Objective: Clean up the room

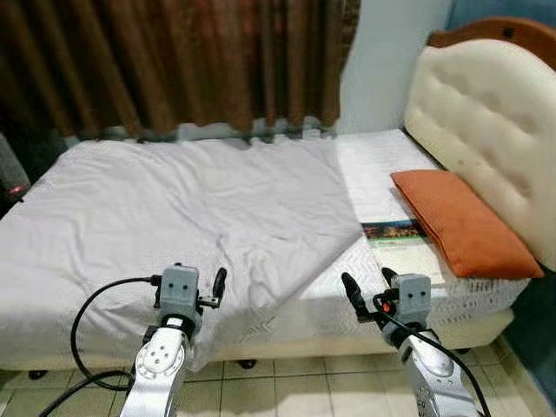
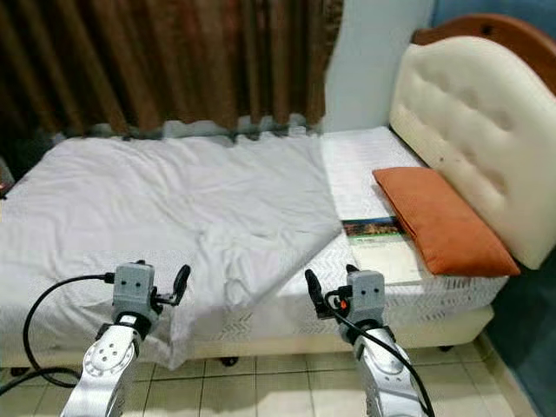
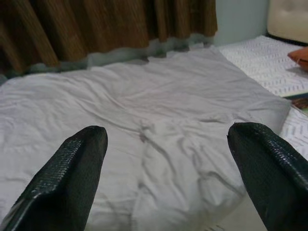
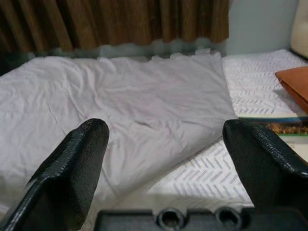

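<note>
I'm facing the bed (image 1: 261,321) with both arms raised at its near edge. My left end effector (image 1: 201,294) has its fingers spread apart, nothing between them, and the rumpled grey blanket (image 1: 174,208) lies just ahead of it. My right end effector (image 1: 367,291) is likewise spread and empty. Ahead of it and off to its right a book (image 1: 401,245) lies on the white sheet (image 1: 373,174), touching the orange pillow (image 1: 460,221) by the headboard (image 1: 486,113). I'd judge I'm at the approach step, nothing grasped yet. Next up, likely, reach forward to the blanket's near corner and pull it flat.
</note>
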Robot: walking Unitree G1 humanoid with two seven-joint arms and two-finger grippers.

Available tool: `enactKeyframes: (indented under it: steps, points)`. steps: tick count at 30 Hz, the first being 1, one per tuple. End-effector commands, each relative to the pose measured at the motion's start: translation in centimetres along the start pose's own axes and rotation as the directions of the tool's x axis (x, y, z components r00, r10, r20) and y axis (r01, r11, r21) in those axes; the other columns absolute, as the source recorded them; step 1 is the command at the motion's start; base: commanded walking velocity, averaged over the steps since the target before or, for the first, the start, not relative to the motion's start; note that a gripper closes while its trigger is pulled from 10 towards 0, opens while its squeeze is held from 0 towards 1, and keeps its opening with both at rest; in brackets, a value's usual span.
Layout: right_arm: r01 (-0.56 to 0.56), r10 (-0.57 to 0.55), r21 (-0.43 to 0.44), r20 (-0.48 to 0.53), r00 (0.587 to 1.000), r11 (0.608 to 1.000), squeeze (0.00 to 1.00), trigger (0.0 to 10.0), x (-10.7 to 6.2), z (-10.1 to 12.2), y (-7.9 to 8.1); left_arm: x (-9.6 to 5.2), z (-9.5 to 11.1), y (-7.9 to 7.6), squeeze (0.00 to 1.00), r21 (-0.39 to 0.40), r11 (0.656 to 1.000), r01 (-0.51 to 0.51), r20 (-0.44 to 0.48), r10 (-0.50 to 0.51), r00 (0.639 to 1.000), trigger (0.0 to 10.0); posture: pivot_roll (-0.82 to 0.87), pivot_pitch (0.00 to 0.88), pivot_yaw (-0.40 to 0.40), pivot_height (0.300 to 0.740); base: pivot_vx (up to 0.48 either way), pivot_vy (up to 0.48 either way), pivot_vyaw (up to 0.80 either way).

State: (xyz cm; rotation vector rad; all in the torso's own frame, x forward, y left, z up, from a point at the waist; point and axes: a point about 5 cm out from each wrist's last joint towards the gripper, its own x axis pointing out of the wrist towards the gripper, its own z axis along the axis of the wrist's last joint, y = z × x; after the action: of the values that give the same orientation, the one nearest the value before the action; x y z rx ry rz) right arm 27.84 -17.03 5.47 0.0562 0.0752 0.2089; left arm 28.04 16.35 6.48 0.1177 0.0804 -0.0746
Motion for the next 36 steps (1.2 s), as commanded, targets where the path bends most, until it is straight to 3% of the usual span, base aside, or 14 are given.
enactKeyframes:
  steps: [1, 6, 16, 23, 30, 36]
  points:
    - [-0.022, 0.022, -0.011, 0.017, 1.0, 1.0, 0.0, 10.0, 0.6, 0.5, 0.5, 0.6, 0.7, 0.4, 0.0, 0.018, 1.0, -0.018, 0.001, 0.018, 1.0, 10.0, 0.04, 0.0, 0.011, 0.74, 0.0, 0.0, 0.0]
    - [-0.043, 0.043, -0.024, 0.018, 0.999, 0.999, 0.0, 10.0, 1.4, 0.9, 0.7, 1.1, 0.3, -0.8, 0.0, 0.001, 1.0, 0.003, -0.04, -0.003, 0.999, 10.0, 0.04, 0.0, 0.007, 0.74, 0.0, 0.439, 0.0]
    - [-0.053, 0.054, -0.031, 0.007, 0.999, 0.998, 0.0, 10.0, 1.3, 0.7, 0.6, 1.0, 0.2, -1.2, 0.0, -0.013, 1.0, 0.009, -0.043, -0.01, 0.999, 10.0, 0.03, 0.0, -0.002, 0.74, 0.0, 0.434, 0.0]
    - [-0.064, 0.063, -0.038, -0.011, 0.998, 0.997, 0.0, 10.0, 1.5, 0.5, 0.8, 1.7, 0.6, -2.0, 0.0, 0.009, 0.997, 0.076, -0.059, -0.075, 0.995, 10.0, 0.03, 0.0, 0.002, 0.74, 0.0, 0.433, 0.0]
    - [-0.058, 0.058, -0.032, -0.026, 0.998, 0.998, 0.0, 10.0, 1.7, 0.4, 0.7, 2.0, 0.8, -2.3, 0.0, 0.004, 0.997, 0.078, -0.044, -0.077, 0.996, 10.0, 0.02, 0.003, 0.004, 0.74, 0.0, 0.432, -0.74]
    - [-0.077, 0.076, -0.04, -0.027, 0.997, 0.996, 0.0, 10.0, 1.7, 0.4, 0.9, 2.0, 0.9, -2.0, 0.0, 0.012, 0.999, 0.049, -0.034, -0.048, 0.998, 10.0, 0.02, 0.003, 0.004, 0.74, 0.044, 0.0, -0.62]
